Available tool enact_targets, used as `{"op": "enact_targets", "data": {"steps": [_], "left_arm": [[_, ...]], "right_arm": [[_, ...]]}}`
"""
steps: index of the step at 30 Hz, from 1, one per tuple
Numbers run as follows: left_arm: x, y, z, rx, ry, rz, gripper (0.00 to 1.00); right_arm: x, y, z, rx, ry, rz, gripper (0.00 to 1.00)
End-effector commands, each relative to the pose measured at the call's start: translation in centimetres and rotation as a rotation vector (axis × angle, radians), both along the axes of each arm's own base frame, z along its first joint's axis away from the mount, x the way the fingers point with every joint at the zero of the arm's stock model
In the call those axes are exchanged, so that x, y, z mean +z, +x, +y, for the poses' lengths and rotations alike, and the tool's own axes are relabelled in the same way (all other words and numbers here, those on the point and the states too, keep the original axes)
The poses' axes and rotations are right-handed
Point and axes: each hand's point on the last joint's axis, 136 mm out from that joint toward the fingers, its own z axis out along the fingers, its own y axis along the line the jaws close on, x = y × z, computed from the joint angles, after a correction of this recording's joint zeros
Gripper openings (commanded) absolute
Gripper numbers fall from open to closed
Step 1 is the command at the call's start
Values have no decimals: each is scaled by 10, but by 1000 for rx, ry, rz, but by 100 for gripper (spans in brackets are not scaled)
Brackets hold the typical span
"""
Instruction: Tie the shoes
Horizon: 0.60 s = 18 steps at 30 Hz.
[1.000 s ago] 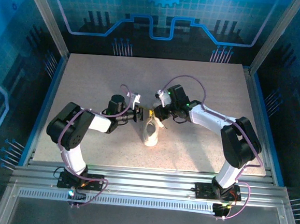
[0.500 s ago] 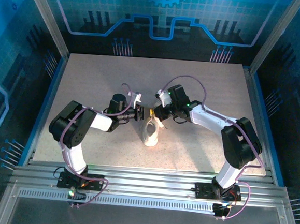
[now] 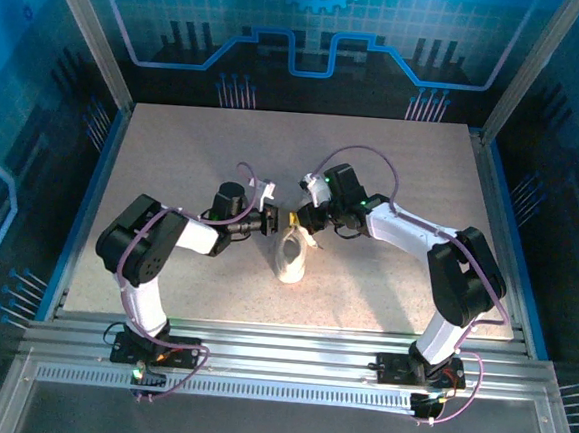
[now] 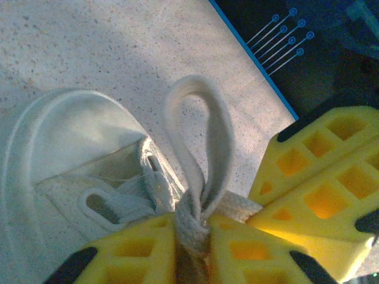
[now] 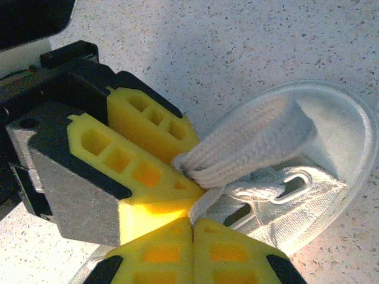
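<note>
My left gripper (image 4: 190,236) is clenched on the base of a lace loop (image 4: 220,142). The woven band is squeezed between the two yellow pads and the loop stands up out of them in a tall, narrow arch. My right gripper (image 5: 192,228) is pressed shut as well. A single strand of lace (image 5: 204,204) runs down into the seam between its tips, so I judge that it is pinched there, right beside the foot of the loop. The two sets of fingertips sit almost touching, with the knot area of the laces between them.

Just beyond my fingers lies the shoe (image 4: 65,136), a small white sneaker with its rounded rim and an eyelet tab close under the loop. From above, the shoe (image 3: 289,257) rests on the speckled table (image 3: 394,165) between my two arms, nearer the front edge than the back. Both grippers meet over its far end.

I take this to be the bow-forming step: one loop is made and held, and the free strand is gripped. The next move probably calls for carrying that strand around the loop's base without letting the loop slip or collapse. The shoe is light and could drag along if I pull sideways.
</note>
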Motion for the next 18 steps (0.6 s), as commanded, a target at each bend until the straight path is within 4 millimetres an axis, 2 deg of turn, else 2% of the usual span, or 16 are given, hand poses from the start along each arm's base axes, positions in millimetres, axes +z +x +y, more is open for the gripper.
{"op": "enact_targets", "data": {"steps": [1, 6, 13, 16, 18], "left_arm": [[-2, 1, -8, -28, 2, -11, 10], [-5, 5, -10, -15, 11, -23, 1], [-7, 5, -10, -9, 26, -42, 0], [-10, 4, -10, -9, 29, -36, 0], [-11, 3, -9, -9, 31, -35, 0]], "right_arm": [[18, -6, 5, 15, 38, -15, 10], [31, -14, 14, 59, 129, 23, 17], [40, -22, 23, 96, 225, 69, 24], [47, -17, 13, 62, 250, 69, 26], [54, -9, -3, 1, 289, 65, 26]]}}
